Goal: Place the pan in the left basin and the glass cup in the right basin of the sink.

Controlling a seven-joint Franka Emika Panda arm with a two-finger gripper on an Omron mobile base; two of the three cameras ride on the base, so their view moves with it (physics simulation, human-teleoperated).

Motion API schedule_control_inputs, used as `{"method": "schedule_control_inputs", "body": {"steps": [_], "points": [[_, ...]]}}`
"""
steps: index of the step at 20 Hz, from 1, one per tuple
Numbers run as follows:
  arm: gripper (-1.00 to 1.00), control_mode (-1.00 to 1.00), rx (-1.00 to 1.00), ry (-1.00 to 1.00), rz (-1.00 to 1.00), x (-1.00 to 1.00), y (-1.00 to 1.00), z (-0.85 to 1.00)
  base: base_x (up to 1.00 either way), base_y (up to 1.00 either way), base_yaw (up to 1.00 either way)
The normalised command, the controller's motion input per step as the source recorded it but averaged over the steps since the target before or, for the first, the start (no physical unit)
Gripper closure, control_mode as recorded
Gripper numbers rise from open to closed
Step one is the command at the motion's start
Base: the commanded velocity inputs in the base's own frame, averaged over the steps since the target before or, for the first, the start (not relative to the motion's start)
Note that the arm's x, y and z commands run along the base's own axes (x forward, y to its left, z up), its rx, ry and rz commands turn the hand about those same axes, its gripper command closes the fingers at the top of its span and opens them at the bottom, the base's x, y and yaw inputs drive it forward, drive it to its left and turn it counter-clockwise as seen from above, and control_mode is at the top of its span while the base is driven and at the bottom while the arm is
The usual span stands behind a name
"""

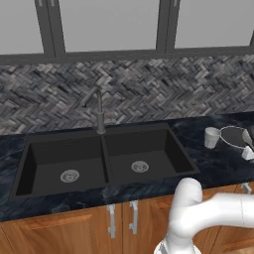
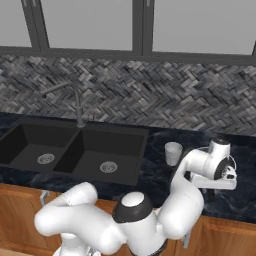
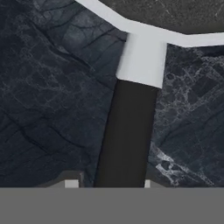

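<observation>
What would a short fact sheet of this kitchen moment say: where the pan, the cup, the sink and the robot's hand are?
pan: on the dark counter right of the sink, next to the cup
pan handle: black, lying between the gripper's fingertips
glass cup: upright on the counter, right of the sink
left basin: holds nothing, drain visible
right basin: holds nothing, drain visible
gripper: low over the handle, a fingertip on each side; grip not clear
faucet: behind the divider
</observation>
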Motion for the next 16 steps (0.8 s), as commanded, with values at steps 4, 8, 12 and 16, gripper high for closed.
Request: {"method": "schedule_control_inputs", "body": {"steps": [4, 8, 12, 16], "points": [[1.00, -1.00, 0.00, -0.07, 0.00, 0.03, -0.04, -0.34, 0.00, 0.00, 0.00], [1.00, -1.00, 0.00, -0.04, 0.00, -0.03, -0.04, -0.14, 0.00, 0.00, 0.00], [1.00, -1.00, -0.04, -0.07, 0.00, -0.14, 0.00, 0.16, 0.00, 0.00, 0.00], [1.00, -1.00, -0.07, -0.01, -0.02, -0.21, 0.00, 0.30, 0.00, 0.00, 0.00]]}}
